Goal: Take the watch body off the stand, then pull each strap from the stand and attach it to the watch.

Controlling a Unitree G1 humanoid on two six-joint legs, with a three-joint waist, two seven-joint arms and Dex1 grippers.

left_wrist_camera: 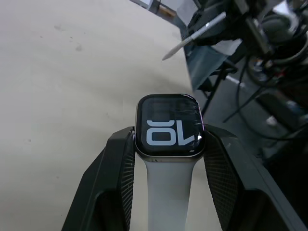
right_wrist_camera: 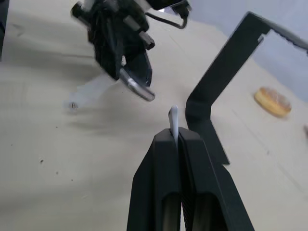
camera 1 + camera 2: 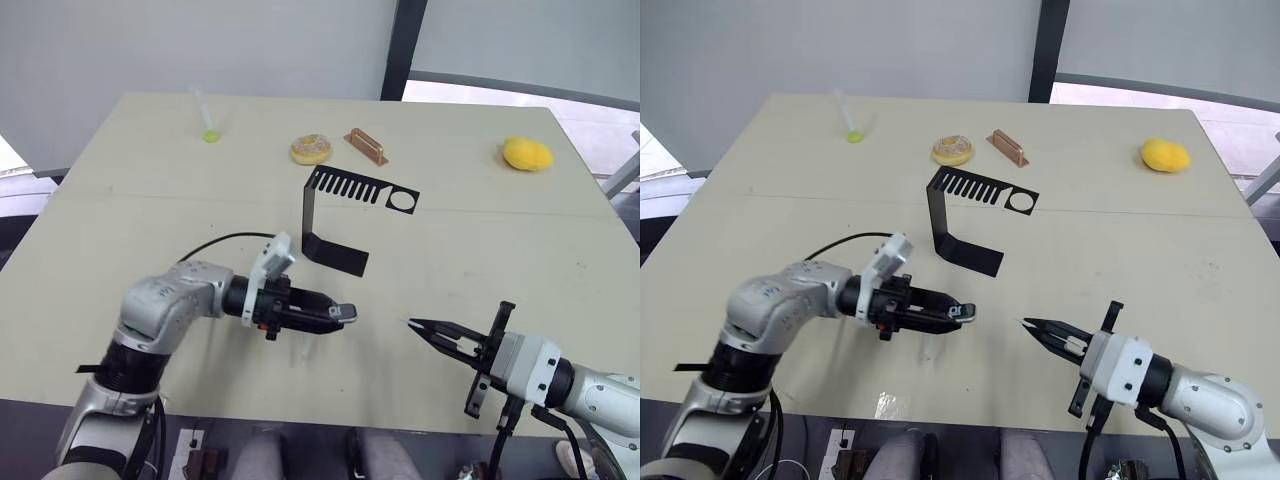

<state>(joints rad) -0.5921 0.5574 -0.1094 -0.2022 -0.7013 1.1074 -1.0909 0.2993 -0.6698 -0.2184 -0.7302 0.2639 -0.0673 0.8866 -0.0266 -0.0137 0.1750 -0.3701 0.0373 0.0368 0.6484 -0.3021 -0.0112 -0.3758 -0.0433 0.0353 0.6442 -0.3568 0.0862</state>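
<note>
My left gripper (image 3: 338, 314) is shut on the watch body (image 1: 168, 127), a black screen with white digits and a silver-grey rim, held low over the near middle of the table. One white strap (image 1: 168, 192) is fixed to the watch body and trails from it toward the tabletop (image 2: 89, 94). My right gripper (image 3: 414, 324) is shut on the second white strap (image 2: 173, 118), whose thin end pokes out past the fingertips (image 2: 166, 139). It faces the watch from the right, a short gap away. The black stand (image 3: 335, 215) stands behind them, its slots bare.
Along the far side of the beige table (image 3: 500, 240) lie a small clear tube with a green end (image 3: 208, 125), a doughnut (image 3: 311, 149), a copper-brown block (image 3: 366, 146) and a yellow lump (image 3: 527, 154). The table's front edge runs nearer to me than both grippers' fingertips.
</note>
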